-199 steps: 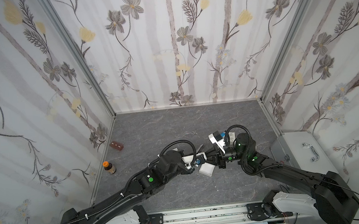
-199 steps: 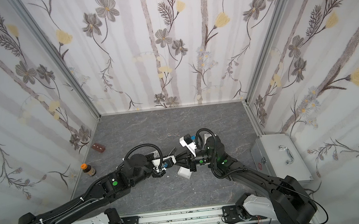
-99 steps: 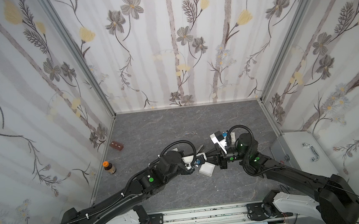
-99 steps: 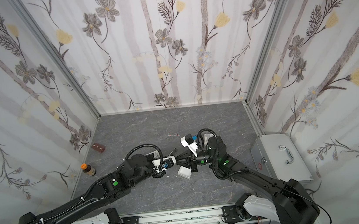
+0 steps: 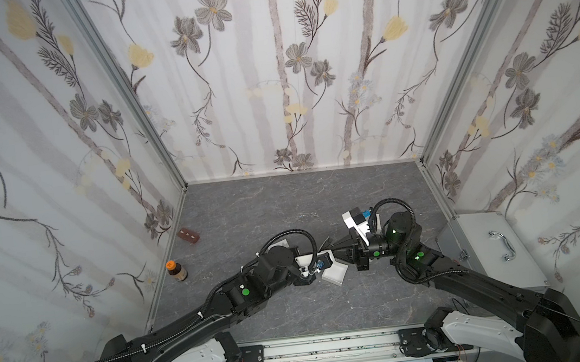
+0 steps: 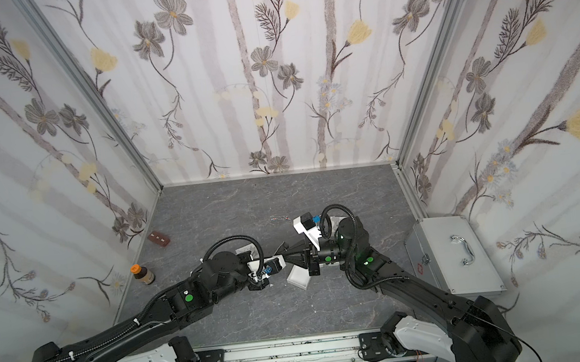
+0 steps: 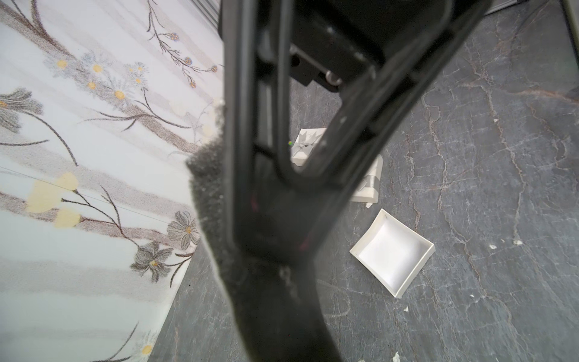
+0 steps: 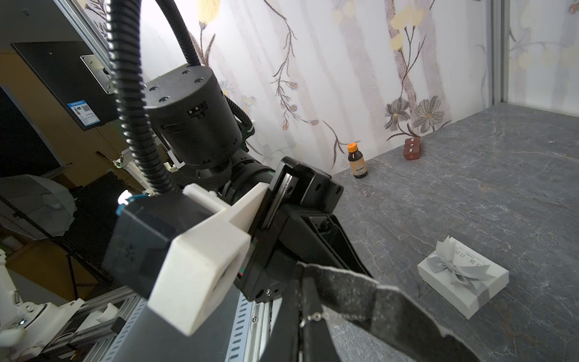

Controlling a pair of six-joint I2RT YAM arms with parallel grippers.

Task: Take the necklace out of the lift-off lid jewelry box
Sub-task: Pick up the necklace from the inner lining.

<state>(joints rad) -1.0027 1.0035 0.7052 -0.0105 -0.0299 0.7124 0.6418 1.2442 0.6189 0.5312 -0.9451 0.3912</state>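
Note:
The white jewelry box base [image 5: 335,275] [image 7: 391,250] lies open and empty on the grey floor. Its lid [image 8: 463,275], tied with a grey bow, rests apart, partly under the left arm [image 5: 280,243]. Above the base both grippers meet at a dark grey foam pad [image 8: 391,301] [image 7: 206,185]. My left gripper [image 5: 327,256] [image 8: 360,269] is shut on the pad. My right gripper [image 5: 337,254] [image 8: 305,316] is shut at the pad's edge, where the necklace's small silver clasp [image 8: 313,317] shows between the fingers. The rest of the chain is hidden.
A brown bottle with an orange cap [image 5: 177,271] and a small brown block [image 5: 188,235] stand by the left wall. A metal case with a handle [image 5: 490,252] sits against the right wall. Both arms reach in from the front rail.
The right gripper's jaws have closed the last bit, and its wrist has drifted slightly to the right. The left arm and the box parts have not moved.

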